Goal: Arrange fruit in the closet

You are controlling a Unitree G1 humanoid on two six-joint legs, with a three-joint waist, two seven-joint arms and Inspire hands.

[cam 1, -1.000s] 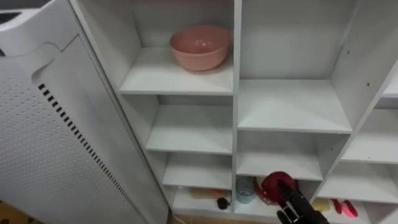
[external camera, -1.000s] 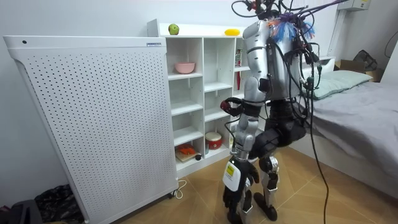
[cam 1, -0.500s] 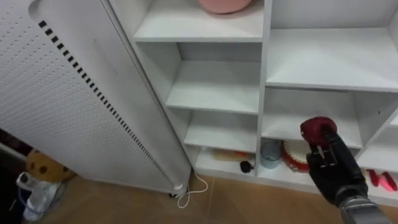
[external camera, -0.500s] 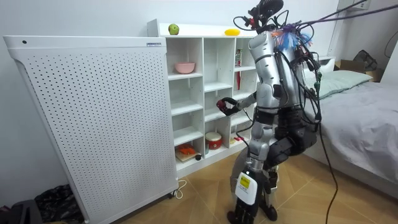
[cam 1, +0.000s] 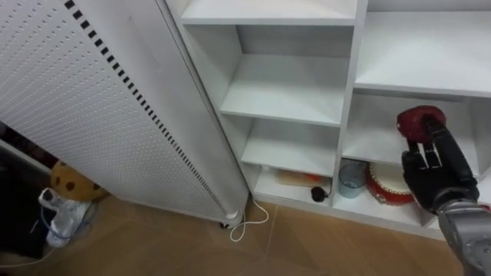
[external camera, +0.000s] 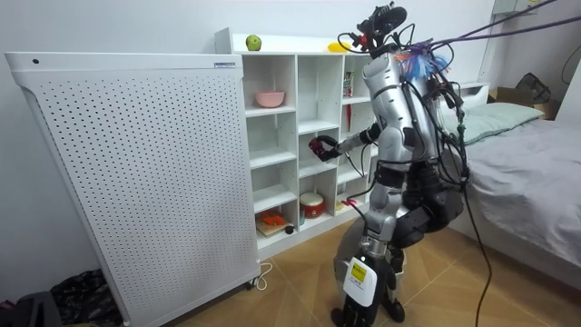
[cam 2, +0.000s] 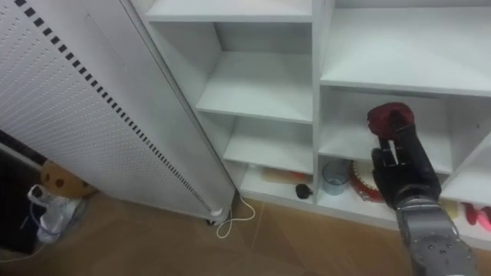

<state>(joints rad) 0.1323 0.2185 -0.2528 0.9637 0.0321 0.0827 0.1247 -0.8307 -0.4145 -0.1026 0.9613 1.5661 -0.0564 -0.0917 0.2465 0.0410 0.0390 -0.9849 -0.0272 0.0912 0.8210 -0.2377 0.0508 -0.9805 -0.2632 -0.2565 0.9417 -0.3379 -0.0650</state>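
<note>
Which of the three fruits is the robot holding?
The dark red fruit, gripped in the right hand; the green fruit and the yellow fruit lie on top of the closet.

Both head cameras peer steeply down, close against the closet's (cam 1: 291, 88) lower shelves, while the room camera, well back, faces the same closet.

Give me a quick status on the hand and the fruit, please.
Right hand shut on red fruit, fingers curled. Fruit held before closet shelf, not yet placed. Red drum and cup sit lower, out of the path.
</note>
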